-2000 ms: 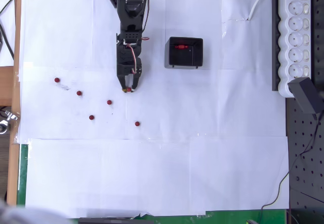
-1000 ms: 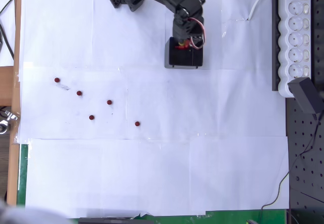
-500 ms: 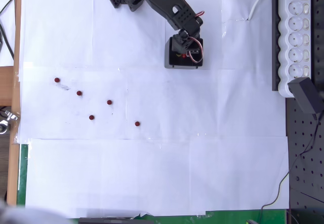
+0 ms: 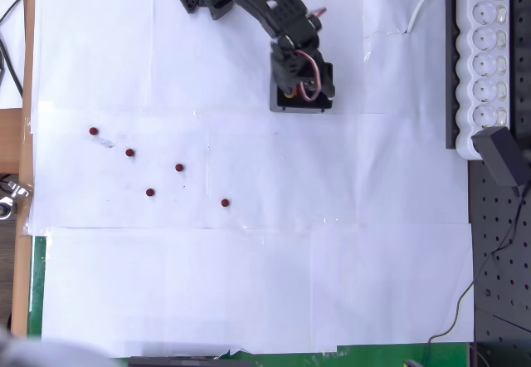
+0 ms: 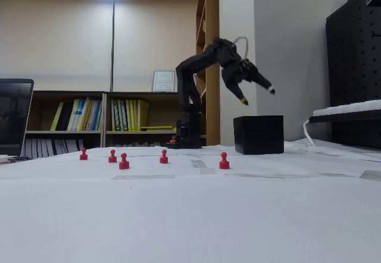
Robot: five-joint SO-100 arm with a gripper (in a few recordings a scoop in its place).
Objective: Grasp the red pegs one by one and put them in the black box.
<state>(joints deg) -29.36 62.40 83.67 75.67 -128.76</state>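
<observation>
Gripper [image 5: 257, 95] hangs with jaws apart above black box [image 5: 258, 134], empty.

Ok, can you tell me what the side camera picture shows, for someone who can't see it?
A black robot arm's open, empty gripper hangs above a black box on a white table. Five red pegs stand in a loose row nearer the camera, bookshelves behind.

The box [image 4: 302, 85] sits on the paper-covered table [image 4: 249, 284], and the gripper [image 5: 257, 95] hangs just above it, jaws apart. In the overhead view, five pegs [image 4: 179, 168] lie scattered well to the box's lower left, and the power strip [image 4: 485, 60] lies well off to its right.
</observation>
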